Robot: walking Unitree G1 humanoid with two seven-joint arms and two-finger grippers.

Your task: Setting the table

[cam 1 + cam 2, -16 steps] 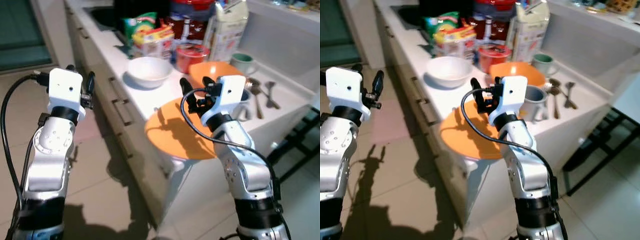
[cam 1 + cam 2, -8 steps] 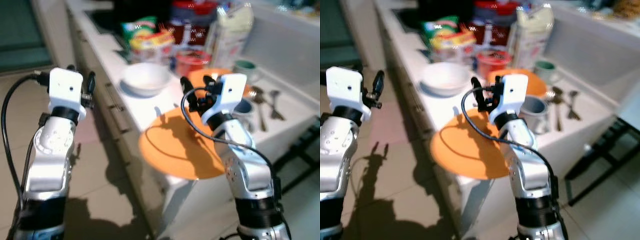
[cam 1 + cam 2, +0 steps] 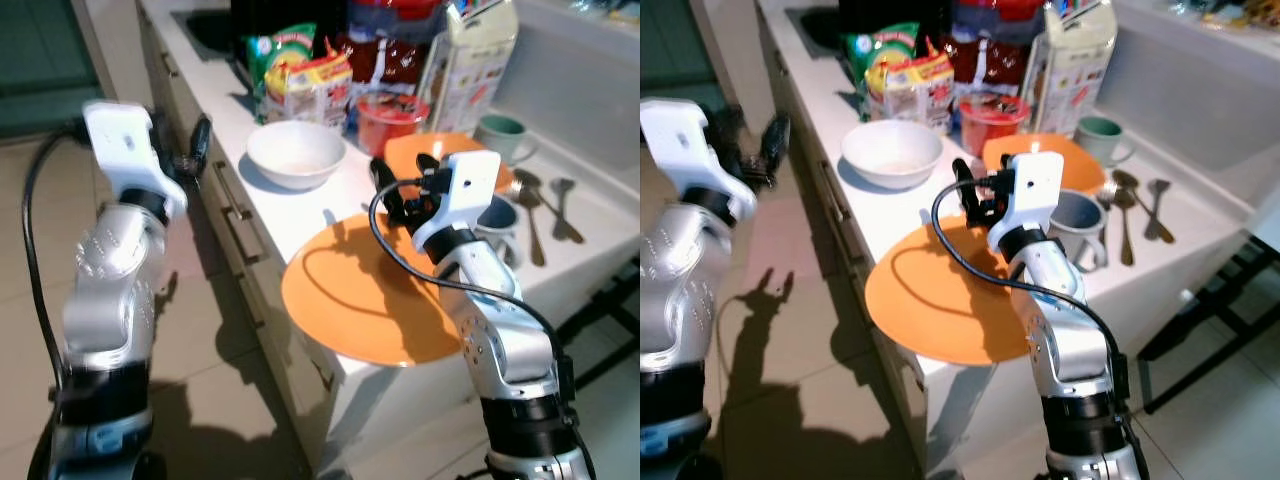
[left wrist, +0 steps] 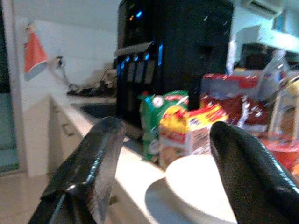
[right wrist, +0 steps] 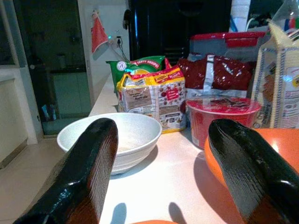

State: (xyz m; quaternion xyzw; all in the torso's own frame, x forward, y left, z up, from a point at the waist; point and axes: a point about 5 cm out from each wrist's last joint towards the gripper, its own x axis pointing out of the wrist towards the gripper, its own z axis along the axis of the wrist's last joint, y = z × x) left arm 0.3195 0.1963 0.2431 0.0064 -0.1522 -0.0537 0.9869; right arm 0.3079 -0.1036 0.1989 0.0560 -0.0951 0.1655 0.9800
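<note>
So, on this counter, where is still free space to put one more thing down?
One bare patch lies between the white bowl and the big orange plate, along the counter's front edge. The back is crowded with packets, a red tub and a carton. The spoons take the far-right strip.

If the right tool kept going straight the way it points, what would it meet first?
Probably the red-and-yellow packet: it lies ahead between the open fingers of the right tool, above the large flat orange plate. Depth is unclear, so this is a guess.
</note>
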